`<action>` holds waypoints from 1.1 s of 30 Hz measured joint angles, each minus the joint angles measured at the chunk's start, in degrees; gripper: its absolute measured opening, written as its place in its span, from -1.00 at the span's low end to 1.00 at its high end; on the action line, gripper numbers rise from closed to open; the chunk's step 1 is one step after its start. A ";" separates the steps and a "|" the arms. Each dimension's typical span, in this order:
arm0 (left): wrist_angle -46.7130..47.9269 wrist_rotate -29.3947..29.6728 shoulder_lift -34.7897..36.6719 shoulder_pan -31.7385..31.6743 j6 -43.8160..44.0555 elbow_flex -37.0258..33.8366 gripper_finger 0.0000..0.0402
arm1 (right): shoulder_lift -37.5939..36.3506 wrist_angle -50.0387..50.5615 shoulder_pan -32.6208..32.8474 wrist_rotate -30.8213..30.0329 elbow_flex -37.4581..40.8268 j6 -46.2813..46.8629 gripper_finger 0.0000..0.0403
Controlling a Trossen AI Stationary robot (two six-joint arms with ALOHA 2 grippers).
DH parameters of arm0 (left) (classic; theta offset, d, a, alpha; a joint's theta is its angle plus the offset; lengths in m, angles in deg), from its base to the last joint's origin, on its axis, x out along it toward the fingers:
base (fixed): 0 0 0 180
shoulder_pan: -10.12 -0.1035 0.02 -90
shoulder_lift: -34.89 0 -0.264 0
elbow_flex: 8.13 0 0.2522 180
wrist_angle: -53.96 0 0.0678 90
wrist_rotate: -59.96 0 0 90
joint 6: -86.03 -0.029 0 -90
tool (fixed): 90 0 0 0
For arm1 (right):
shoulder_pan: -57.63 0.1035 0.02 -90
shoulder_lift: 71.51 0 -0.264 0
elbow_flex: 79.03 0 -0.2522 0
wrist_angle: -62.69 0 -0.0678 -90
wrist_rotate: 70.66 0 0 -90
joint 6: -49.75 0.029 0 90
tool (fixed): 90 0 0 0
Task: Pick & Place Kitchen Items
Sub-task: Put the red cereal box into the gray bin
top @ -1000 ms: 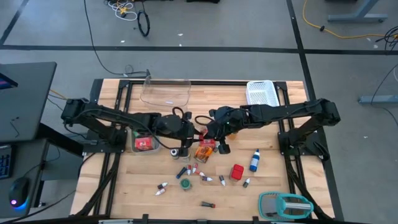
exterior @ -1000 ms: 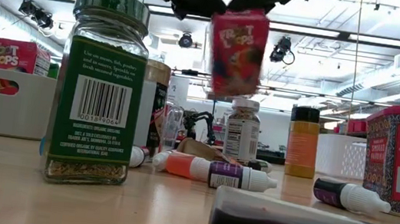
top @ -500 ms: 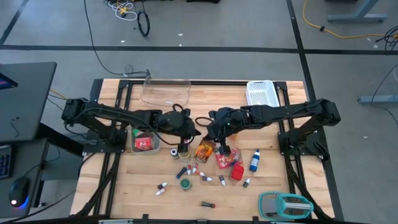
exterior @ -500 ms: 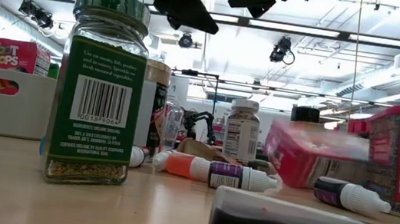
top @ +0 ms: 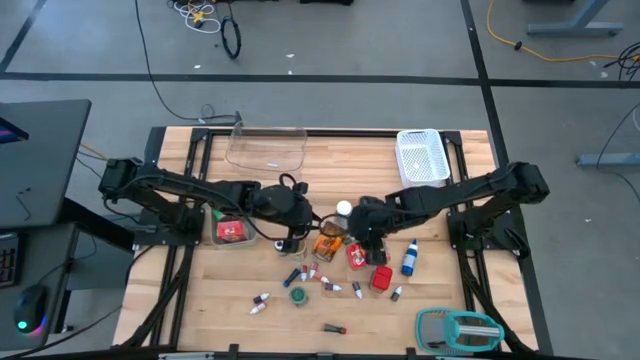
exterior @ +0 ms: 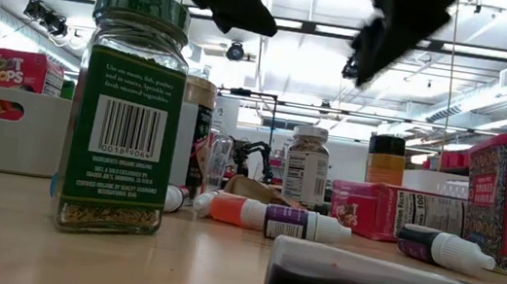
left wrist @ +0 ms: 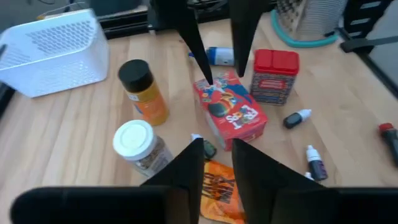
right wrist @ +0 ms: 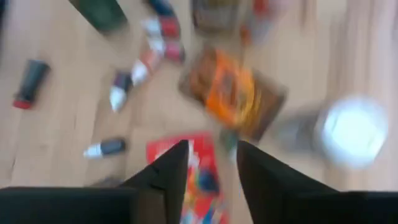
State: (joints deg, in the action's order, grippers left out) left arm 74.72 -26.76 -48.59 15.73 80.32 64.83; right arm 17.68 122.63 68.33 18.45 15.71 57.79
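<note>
You are working over a crowded patch, and the risk is a knock: the red cereal box (top: 357, 254) is lying flat on the table (top: 190, 300), just beside the orange packet (top: 329, 243), the white-lidded jar (top: 343, 210) and the red tin (top: 381, 277), so a descent that is slightly off could be shoving a neighbour or tipping a jar. The box is also presenting only its broad face, so a pinch from above could be slipping off. The right gripper (top: 366, 240) is hovering directly above the box, its fingers (right wrist: 166, 167) standing apart with a clear gap and holding nothing; you are seeing the box between them, not touched. The left gripper (top: 300, 215) is hanging near the packet, its fingers (left wrist: 186, 165) slightly parted and empty.
</note>
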 joint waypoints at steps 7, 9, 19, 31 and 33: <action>-0.04 2.04 0.00 0.09 0.53 -0.01 -0.42 | -0.02 4.26 0.00 -0.93 6.78 25.53 -0.01; -0.19 2.04 0.00 0.09 0.54 0.00 -0.42 | -0.02 5.15 -0.23 -0.61 8.40 31.35 0.01; 0.07 2.04 0.00 0.09 0.78 0.00 -0.42 | -0.02 2.10 -0.67 1.25 17.49 46.22 -0.11; 0.07 2.06 0.00 0.09 -1.08 0.00 -0.42 | -0.38 -13.70 -0.87 2.14 25.07 46.03 -0.58; 0.04 2.07 0.00 0.09 -1.92 0.00 -0.42 | -0.37 -13.86 -0.83 1.49 25.46 45.71 -0.74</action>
State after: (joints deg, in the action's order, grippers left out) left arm 74.76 -24.70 -48.59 15.82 78.40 64.83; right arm 17.30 108.76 67.50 19.94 41.17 103.51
